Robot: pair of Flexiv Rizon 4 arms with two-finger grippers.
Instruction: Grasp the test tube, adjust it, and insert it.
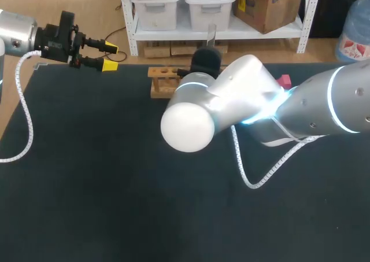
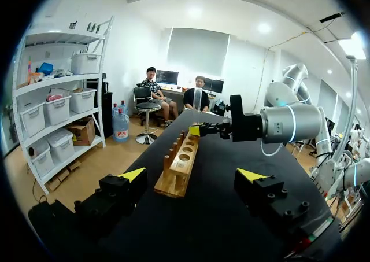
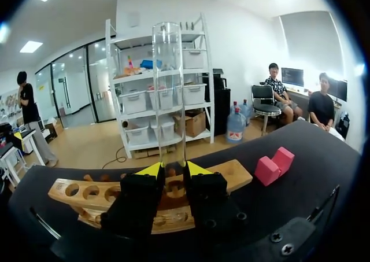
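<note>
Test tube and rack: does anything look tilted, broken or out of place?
Nothing stands out. The test tube stands upright in the right gripper, above the wooden rack, which lies flat on the table. It looks whole.

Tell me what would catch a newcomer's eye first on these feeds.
The clear test tube stands upright, clamped in the right tool just above the wooden rack at the table's far edge; its bottom end is hidden. Next comes the left tool, open and empty near the table's far left corner, then a pink block beside the rack.
</note>
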